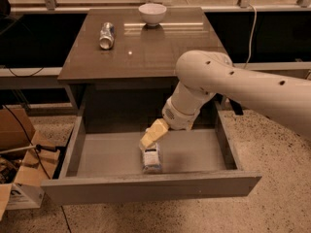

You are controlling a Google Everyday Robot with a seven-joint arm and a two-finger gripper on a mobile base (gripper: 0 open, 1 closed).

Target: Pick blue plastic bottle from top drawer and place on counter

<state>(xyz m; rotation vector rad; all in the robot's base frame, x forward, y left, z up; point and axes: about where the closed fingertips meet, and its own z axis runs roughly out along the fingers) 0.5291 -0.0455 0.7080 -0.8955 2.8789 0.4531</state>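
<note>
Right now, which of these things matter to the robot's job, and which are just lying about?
In the job: blue plastic bottle, lying in the open top drawer; counter; gripper, low over the bottle.
Lying about: silver can and white bowl on the counter; cardboard box on the floor.

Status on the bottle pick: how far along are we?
Done: the top drawer is open, and the gripper is down inside it, at the far end of the blue plastic bottle. In hand: the approach; the bottle lies on the drawer floor, not lifted. Left: grasp, lift, set it on the counter, which holds a can and bowl.
</note>
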